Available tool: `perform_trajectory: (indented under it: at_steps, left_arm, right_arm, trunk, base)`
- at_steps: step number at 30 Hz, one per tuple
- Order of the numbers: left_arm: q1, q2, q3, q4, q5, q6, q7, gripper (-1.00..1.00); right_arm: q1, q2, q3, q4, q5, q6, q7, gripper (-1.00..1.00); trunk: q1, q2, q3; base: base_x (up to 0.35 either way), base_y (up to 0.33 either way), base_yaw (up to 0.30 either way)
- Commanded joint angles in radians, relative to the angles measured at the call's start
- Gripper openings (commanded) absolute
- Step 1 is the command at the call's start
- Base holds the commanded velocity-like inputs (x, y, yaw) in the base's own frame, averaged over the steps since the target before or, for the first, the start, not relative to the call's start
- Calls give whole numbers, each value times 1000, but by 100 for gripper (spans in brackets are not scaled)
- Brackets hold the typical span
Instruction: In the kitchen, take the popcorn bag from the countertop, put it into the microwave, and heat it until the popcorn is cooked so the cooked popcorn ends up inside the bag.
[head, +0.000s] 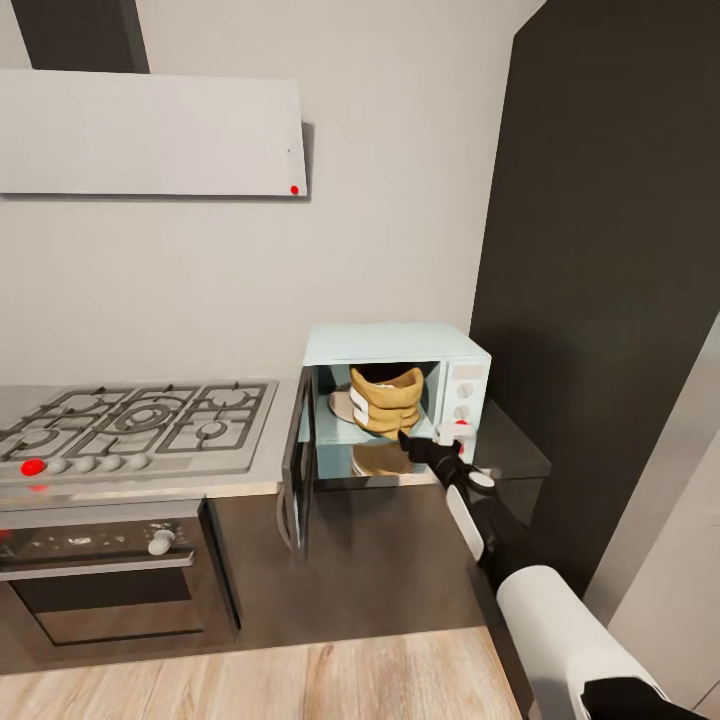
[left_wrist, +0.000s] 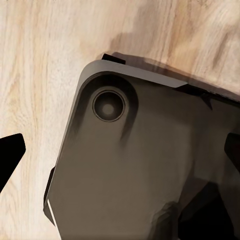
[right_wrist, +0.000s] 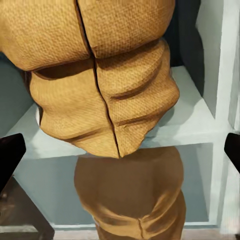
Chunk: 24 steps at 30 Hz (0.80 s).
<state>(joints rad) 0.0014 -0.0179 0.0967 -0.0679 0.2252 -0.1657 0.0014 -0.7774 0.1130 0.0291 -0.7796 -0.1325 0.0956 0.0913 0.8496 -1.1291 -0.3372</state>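
- I am finding the popcorn bag (head: 386, 400) sitting inside the microwave (head: 398, 345), on its pale floor, directly ahead of the right gripper (head: 417, 446).
- In the right wrist view the bag (right_wrist: 102, 85) is standing between and beyond the two fingertips (right_wrist: 10, 155), which are spread wide and touching nothing; the right gripper is released.
- The microwave door (head: 298, 470) is hanging open, off to the far side of the right gripper from the knobs (head: 462, 392).
- The left gripper's dark tips are showing at the edges of the left wrist view, well apart, holding nothing, over the robot base (left_wrist: 140, 165) and wooden floor (left_wrist: 40, 65).
- I am judging placement as done and the step in hand as clearing the opening.
- The next move is calling for drawing the right gripper out, swinging the door shut, then setting the controls beside the gripper.
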Motion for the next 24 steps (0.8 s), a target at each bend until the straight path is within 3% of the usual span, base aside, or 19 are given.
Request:
perform_trajectory:
  at_steps: [1, 9, 16, 24]
  left_arm:
    - [0, 0, 8, -1, -1, -1, 0, 100]
    - [0, -3, 7, -1, -2, -4, 0, 100]
    - [0, -3, 8, -1, -1, 0, 0, 100]
    - [0, -4, 8, -1, -1, 0, 0, 100]
  right_arm:
    - [0, 0, 0, -10, -10, 23, 1, 100]
    - [0, 0, 2, -30, -13, 68, 0, 100]
    - [0, 2, 52, -30, -13, 69, -1, 100]
    - [0, 2, 60, -29, -15, 67, 0, 100]
  trunk:
    - [0, -1, -1]
    - [0, -1, -1]
    - [0, -1, -1]
    - [0, -1, -1]
  base:
    - [0, 0, 0]
    - [14, 0, 0]
    - [163, 0, 0]
    - [178, 0, 0]
